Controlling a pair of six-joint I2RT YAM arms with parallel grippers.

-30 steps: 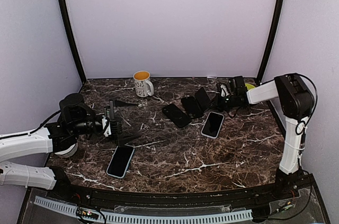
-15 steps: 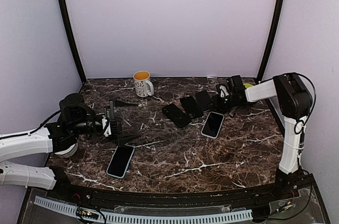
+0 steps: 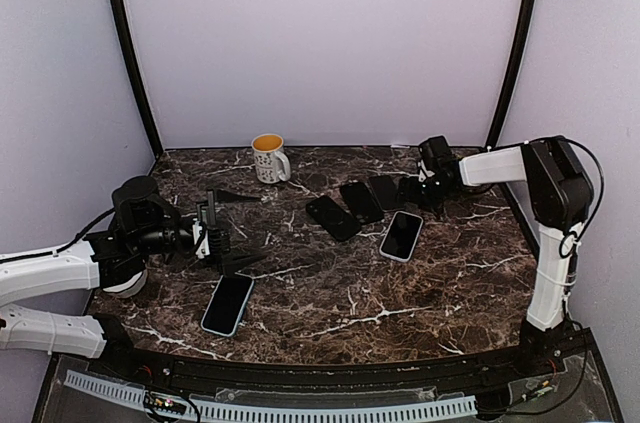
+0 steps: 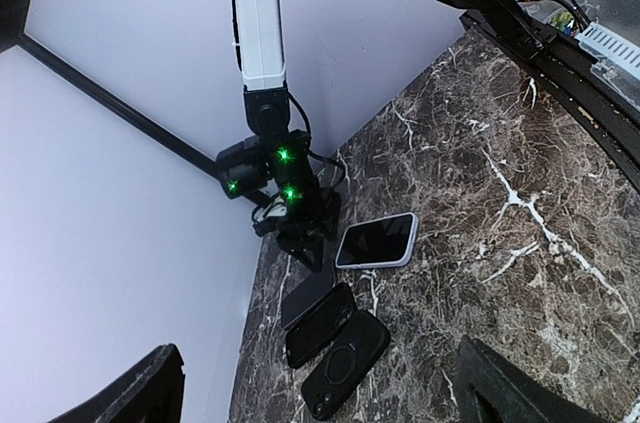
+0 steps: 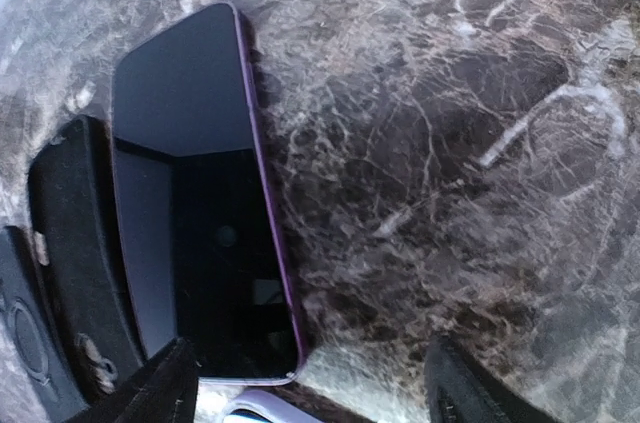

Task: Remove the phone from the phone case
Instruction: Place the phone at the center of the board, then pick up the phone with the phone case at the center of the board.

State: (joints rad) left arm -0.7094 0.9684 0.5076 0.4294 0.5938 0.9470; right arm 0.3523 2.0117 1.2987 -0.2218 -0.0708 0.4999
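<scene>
A bare purple-edged phone (image 5: 195,193) lies flat on the marble, screen up, beside an empty black case (image 5: 80,273). My right gripper (image 5: 310,398) is open just off the phone's near end, with one finger on each side and nothing between them. From above, this phone (image 3: 384,191) sits at the end of a row with two black cases (image 3: 361,201) (image 3: 332,217), and the right gripper (image 3: 410,191) is next to it. My left gripper (image 3: 232,230) hangs open and empty at the left, above the table.
A phone in a pale lilac case (image 3: 402,235) lies in front of the row. Another phone in a light blue case (image 3: 228,304) lies near the left arm. A white mug (image 3: 268,157) stands at the back. The booth walls are close on both sides.
The right gripper has opened and let go of the purple-edged phone. The phone was tilted up and now lies flat on the table. The left arm has stayed put.
</scene>
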